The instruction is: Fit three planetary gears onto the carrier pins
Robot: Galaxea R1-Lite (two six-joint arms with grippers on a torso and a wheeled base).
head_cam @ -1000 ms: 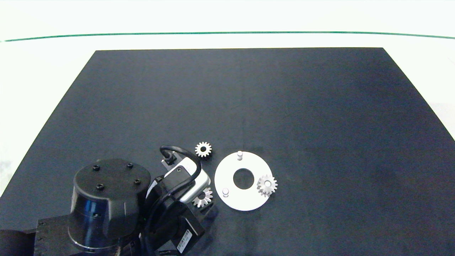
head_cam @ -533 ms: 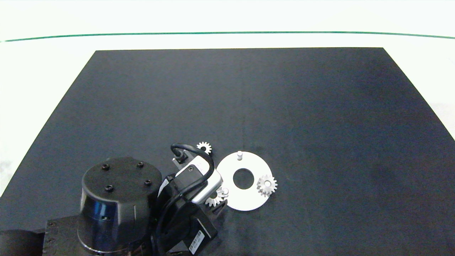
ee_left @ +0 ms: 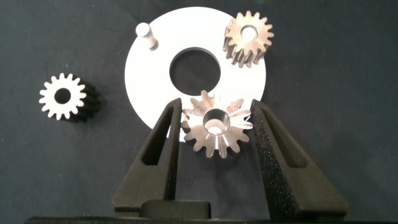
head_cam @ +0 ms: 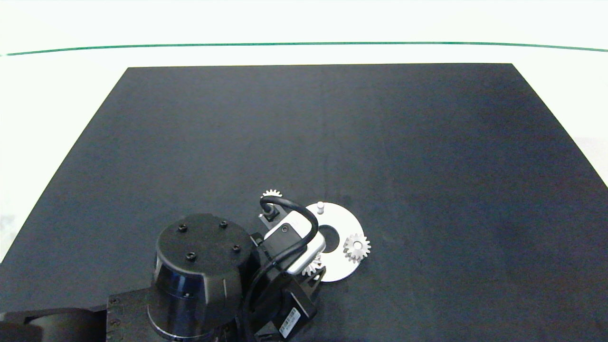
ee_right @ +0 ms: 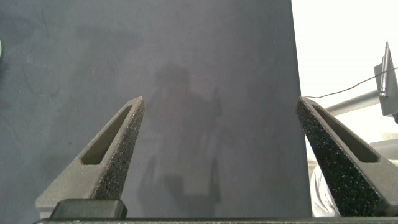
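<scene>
Black matting covers the table point(head_cam: 332, 123) in the head view, with pale floor beyond its edges. Reaching in from the left, the left arm point(head_cam: 204, 275) hangs over the near-left part of the white disc point(head_cam: 346, 223), and its wrist camera hides most of what the left jaws point(head_cam: 313, 270) carry; only a few teeth of the held gear point(head_cam: 312, 269) show at the disc's near rim. Just beyond the jaws, a second gear point(head_cam: 356, 247) sits on a pin at the disc's right side. One bare pin point(head_cam: 320, 206) stands at the disc's far edge, and a loose gear point(head_cam: 271, 194) lies on the mat to the far left of the jaws, half hidden by the cable. In the left wrist view, the left jaws point(ee_left: 216, 124) pinch the held gear point(ee_left: 216, 124) between both pads, over the disc's point(ee_left: 155, 81) rim; the third pin is hidden. Ahead of the jaws lie the centre hole point(ee_left: 196, 71), the mounted gear point(ee_left: 249, 38), and the bare pin point(ee_left: 143, 32); the loose gear point(ee_left: 64, 96) rests off the disc, well to one side. In the right wrist view, the right jaws point(ee_right: 221, 118) are spread wide over bare black mat point(ee_right: 205, 81), holding nothing.
</scene>
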